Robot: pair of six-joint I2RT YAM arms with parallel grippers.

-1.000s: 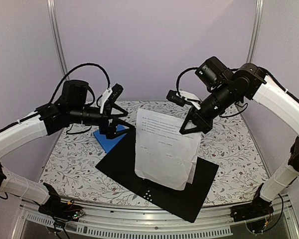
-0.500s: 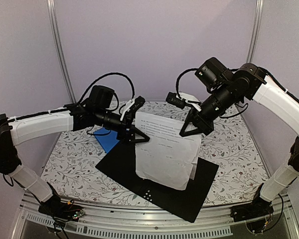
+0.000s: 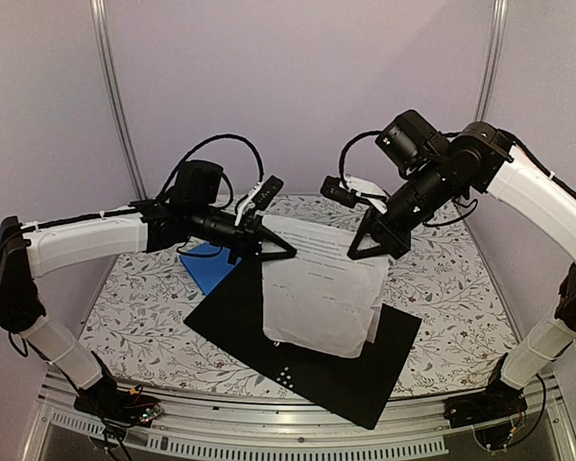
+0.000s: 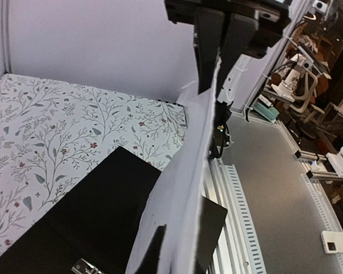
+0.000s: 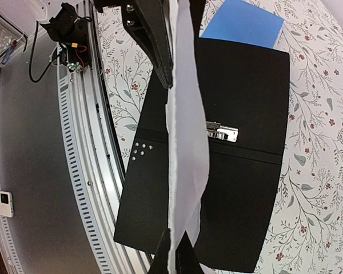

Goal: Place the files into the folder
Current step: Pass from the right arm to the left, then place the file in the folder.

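The left end effector (image 3: 272,247) and right end effector (image 3: 369,252) each clamp a top corner of the files (image 3: 322,293), which hang over the open folder (image 3: 365,379).

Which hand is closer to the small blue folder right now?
Left. The left hand grips the files' left edge, just right of the blue folder; the right hand holds their opposite edge.
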